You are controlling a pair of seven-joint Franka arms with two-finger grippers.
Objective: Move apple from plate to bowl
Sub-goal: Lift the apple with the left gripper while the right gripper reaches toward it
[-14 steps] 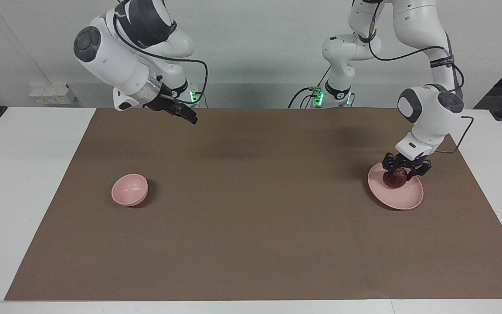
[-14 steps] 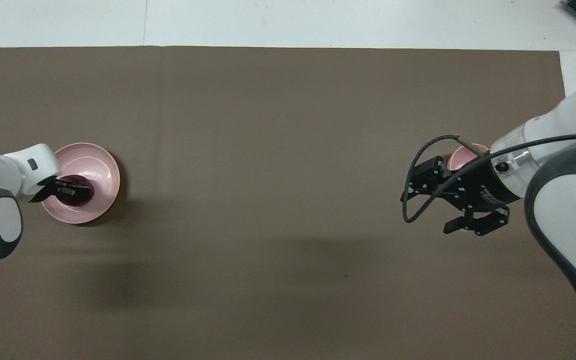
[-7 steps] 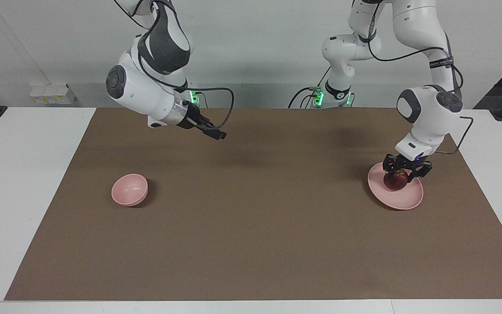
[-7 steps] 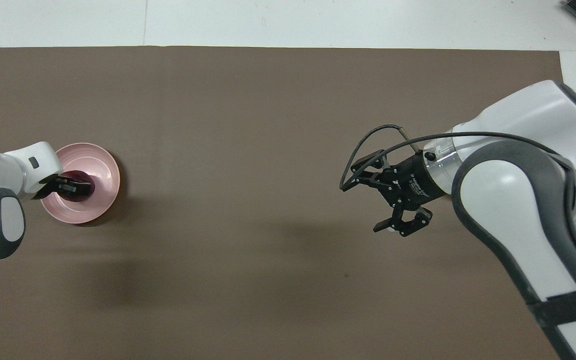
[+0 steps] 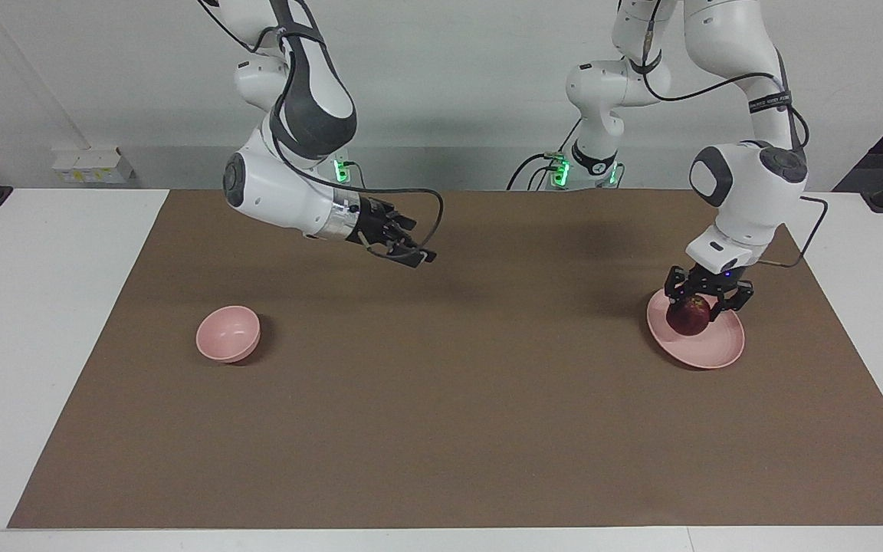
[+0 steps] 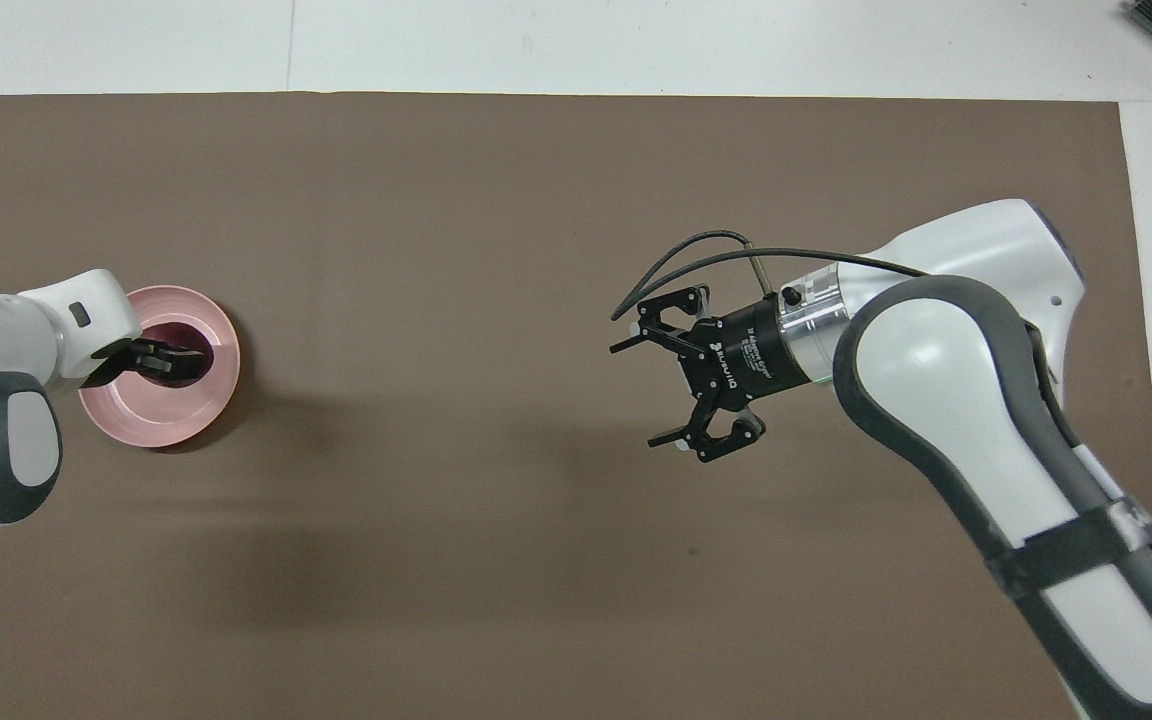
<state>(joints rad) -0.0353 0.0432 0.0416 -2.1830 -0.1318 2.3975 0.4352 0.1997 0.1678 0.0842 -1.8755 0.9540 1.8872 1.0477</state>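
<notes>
The dark red apple [image 5: 688,317] sits between the fingers of my left gripper [image 5: 696,308], which is shut on it just over the pale pink plate [image 5: 717,349] at the left arm's end of the table. In the overhead view the left gripper [image 6: 174,360] covers most of the apple [image 6: 186,335] over the plate [image 6: 151,420]. The small pink bowl [image 5: 228,333] stands at the right arm's end; the right arm hides it in the overhead view. My right gripper [image 5: 420,259] is open and empty in the air over the mat's middle, and also shows in the overhead view [image 6: 641,392].
A brown mat [image 5: 441,429] covers most of the white table [image 5: 43,322]. Bare mat lies between the bowl and the plate. A cable [image 6: 696,245] loops off the right wrist.
My right arm has swung from over the bowl's end toward the mat's middle and come lower. My left gripper has stayed closed on the apple and shifted it slightly over the plate.
</notes>
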